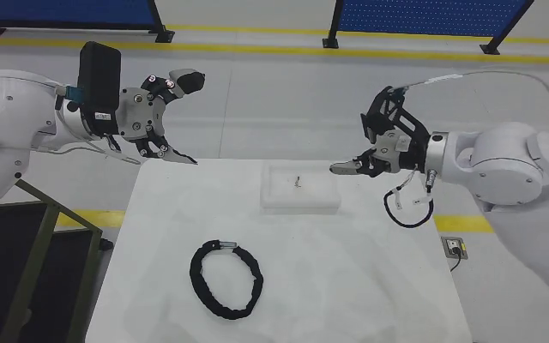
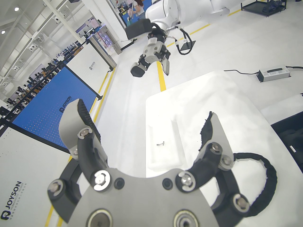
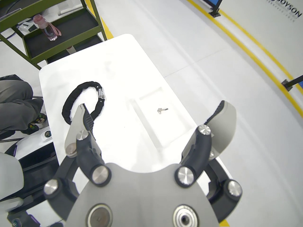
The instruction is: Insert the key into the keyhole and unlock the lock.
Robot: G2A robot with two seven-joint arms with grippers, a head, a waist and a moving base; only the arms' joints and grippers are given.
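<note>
Key: small silver metal key (image 1: pixel 297 182) lies loose in a shallow white tray (image 1: pixel 276 202) at the far middle of the white table (image 1: pixel 386 274), likely staged for pickup
Lock: black fabric-sleeved ring-shaped chain lock (image 1: pixel 198 279) lies near the front, well apart from the key
Left arm: left gripper (image 1: pixel 184 120) hovers off the far left corner, fingers spread, empty
Right arm: right gripper (image 1: pixel 360 135) hovers near the tray's right end, spread, empty
Obstacles: nothing covers the key; the tray's low rim may hamper pinching
</note>
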